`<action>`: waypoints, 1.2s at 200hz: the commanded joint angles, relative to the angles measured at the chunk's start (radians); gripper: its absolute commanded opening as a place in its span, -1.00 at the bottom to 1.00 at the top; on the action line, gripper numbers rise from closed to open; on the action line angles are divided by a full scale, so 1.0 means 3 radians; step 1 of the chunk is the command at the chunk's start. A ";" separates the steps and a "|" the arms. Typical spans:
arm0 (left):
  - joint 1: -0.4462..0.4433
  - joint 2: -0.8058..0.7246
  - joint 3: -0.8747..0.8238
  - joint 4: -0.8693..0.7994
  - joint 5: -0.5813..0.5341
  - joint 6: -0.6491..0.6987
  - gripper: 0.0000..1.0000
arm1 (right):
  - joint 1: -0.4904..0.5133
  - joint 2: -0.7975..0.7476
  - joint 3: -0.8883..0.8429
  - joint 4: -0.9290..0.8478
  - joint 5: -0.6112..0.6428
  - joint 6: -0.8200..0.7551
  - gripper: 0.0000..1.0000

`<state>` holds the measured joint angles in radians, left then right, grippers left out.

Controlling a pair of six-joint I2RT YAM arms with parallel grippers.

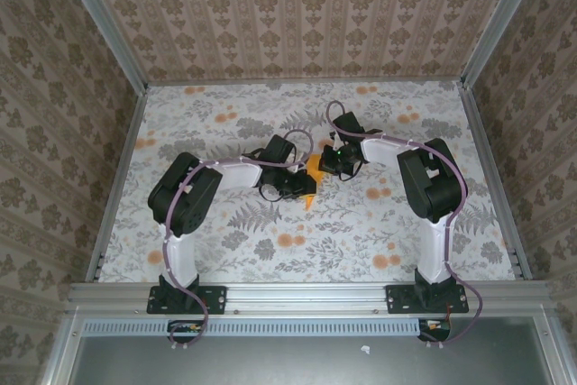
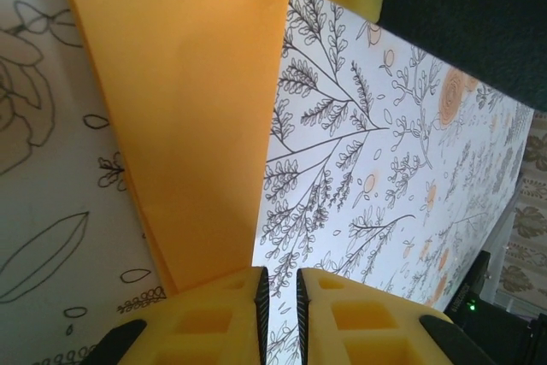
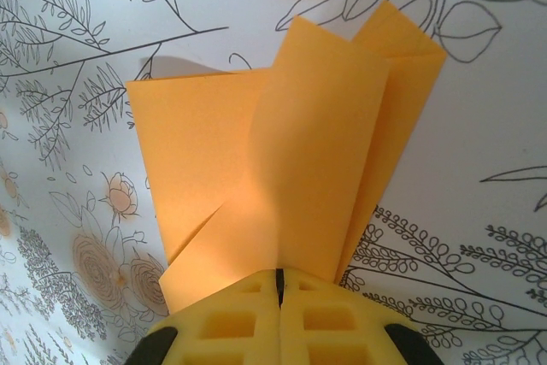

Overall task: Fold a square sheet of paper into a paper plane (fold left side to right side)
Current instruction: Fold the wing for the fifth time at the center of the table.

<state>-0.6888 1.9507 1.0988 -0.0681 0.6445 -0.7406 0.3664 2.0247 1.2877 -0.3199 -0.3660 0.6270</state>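
Left hand (image 2: 279, 276), nearer: jaws a slit apart, nothing in the slit, and the narrow end of the orange paper (image 2: 197, 108) runs in under one finger. Paper lies mid-surface (image 1: 361, 232) between the hands, long axis near-to-far, narrow end pointing near. Right hand (image 3: 279, 278), just beyond, is clamped on a raised flap; the fold likely swings across that axis.

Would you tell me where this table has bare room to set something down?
Free: the cloth strip along the back wall, and the near stretch between the left arm and right arm. Crowded: the middle, where they meet over the orange paper.
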 commanded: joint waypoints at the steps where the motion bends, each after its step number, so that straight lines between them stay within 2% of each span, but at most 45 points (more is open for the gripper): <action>1: -0.0029 0.0077 -0.0058 -0.0079 -0.0093 0.0052 -0.62 | -0.0014 0.0129 -0.0028 -0.0345 0.0141 -0.0052 -0.94; 95: -0.0068 0.0099 -0.0170 -0.0166 -0.0238 0.0060 -0.67 | -0.0017 0.0036 -0.0007 -0.0241 0.0104 -0.0097 -0.95; 139: -0.0105 0.0134 -0.0226 -0.0181 -0.0313 0.0070 -0.74 | -0.0104 -0.0481 -0.0161 0.0148 -0.0084 -0.0121 -1.00; 173: -0.0145 0.0161 -0.0208 -0.0202 -0.0342 0.0113 -0.78 | -0.0097 -0.0808 -0.0610 0.0634 -0.0531 0.0029 -1.00; 197: -0.0153 0.0145 -0.0214 -0.0215 -0.0365 0.0122 -0.78 | 0.0011 -0.0804 -0.0815 0.0862 -0.0639 0.0093 -1.00; 240: -0.0153 0.0139 -0.0191 -0.0259 -0.0380 0.0142 -0.78 | 0.0127 -0.0579 -0.0846 0.0970 -0.0689 0.0134 -1.00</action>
<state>-0.7204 1.9511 1.0672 -0.0528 0.5713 -0.7284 0.3935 1.8187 1.0443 -0.0738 -0.5369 0.6521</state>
